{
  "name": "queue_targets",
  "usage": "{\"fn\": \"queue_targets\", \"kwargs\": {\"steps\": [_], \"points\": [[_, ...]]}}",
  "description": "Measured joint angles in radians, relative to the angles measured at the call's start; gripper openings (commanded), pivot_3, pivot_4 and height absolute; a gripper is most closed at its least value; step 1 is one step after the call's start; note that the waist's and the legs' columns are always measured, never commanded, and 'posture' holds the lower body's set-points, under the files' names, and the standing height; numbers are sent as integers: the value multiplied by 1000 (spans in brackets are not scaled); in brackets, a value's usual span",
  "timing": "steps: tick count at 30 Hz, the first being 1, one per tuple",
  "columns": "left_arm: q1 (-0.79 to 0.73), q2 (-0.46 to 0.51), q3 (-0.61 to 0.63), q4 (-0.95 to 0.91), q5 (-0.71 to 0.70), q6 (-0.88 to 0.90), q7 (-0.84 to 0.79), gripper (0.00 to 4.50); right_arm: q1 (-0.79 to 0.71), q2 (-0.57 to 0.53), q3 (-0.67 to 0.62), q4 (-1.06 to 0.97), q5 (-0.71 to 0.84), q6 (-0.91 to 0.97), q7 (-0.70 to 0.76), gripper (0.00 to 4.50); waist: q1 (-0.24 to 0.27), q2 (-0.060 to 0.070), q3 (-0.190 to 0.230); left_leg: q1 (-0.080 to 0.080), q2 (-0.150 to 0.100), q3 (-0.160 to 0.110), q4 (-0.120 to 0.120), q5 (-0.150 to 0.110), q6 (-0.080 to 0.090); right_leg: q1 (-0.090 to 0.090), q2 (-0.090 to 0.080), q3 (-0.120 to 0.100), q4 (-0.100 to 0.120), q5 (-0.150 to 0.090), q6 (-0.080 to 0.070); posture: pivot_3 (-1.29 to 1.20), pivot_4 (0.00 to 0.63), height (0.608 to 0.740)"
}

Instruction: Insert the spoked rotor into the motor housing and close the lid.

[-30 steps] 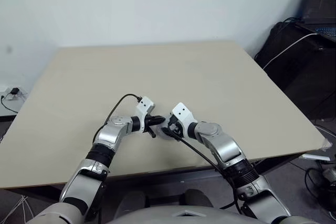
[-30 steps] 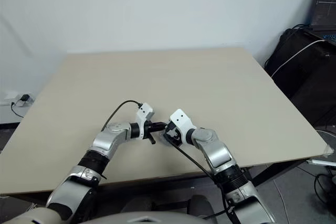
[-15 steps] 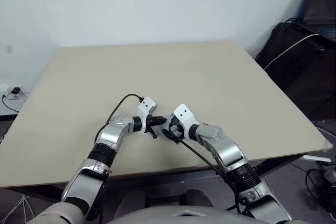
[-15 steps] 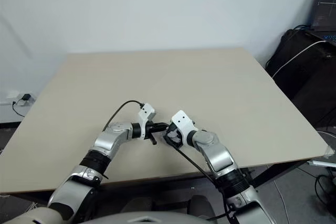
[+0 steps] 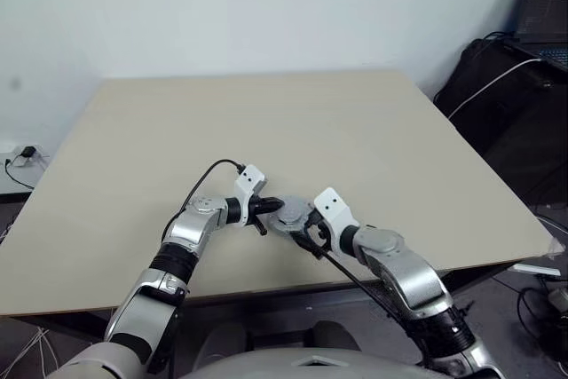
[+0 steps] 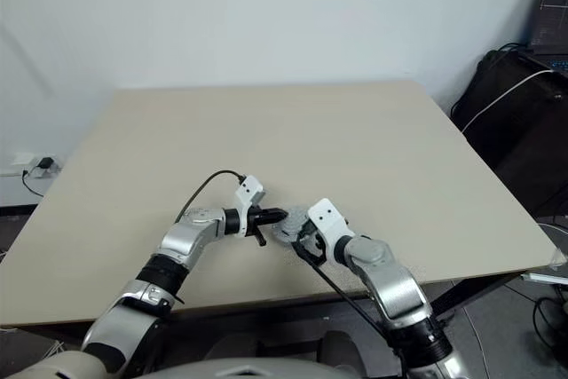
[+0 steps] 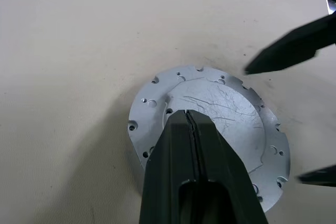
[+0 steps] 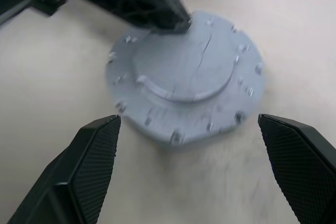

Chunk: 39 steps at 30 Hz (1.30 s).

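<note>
Lid (image 7: 220,124) bears scratches and holes, nothing readable.

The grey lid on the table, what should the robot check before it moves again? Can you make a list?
1. Lid lying flat on the table, smooth side with the raised centre up: ok.
2. Left gripper jaws shut, tip resting on top of the lid: ok.
3. Right gripper jaws open, both on the right of the lid and clear of its edge: ok.
4. Rotor and copper-wound housing underneath the lid: cannot tell.
5. Lid seated evenly all the way round: cannot tell.
</note>
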Motion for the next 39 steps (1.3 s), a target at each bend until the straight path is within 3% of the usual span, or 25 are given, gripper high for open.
{"fn": "queue_targets", "kwargs": {"steps": [3, 7, 12, 39], "points": [[0, 0, 0, 3, 0, -2, 0, 0, 24, 41, -78, -40, 43, 27, -21, 4467, 1, 0, 0, 0, 1, 0, 0, 0, 0, 0, 0, 0, 0, -2, 3, 0, 0, 740], [0, -1, 0, 4, -1, -2, -1, 0, 32, 256, -281, -33, 162, 91, -121, 4467, 3, 0, 0, 0, 1, 0, 0, 0, 0, -1, 0, 0, 0, 1, 3, 0, 0, 740], [0, -1, 0, 4, -2, -1, -10, 0, 23, 376, -401, 53, 242, 160, -205, 4467, 3, 1, 0, 0, 0, 0, -1, -1, 0, -2, -3, 0, 0, 2, 1, 0, 0, 740], [9, 1, 17, -1, -2, 9, -17, 0, -110, 428, -643, 385, 640, 323, -291, 4467, -7, 5, -2, 0, 0, 1, -3, -1, 0, -1, -6, -1, 0, 3, 0, 0, 0, 740]]}}
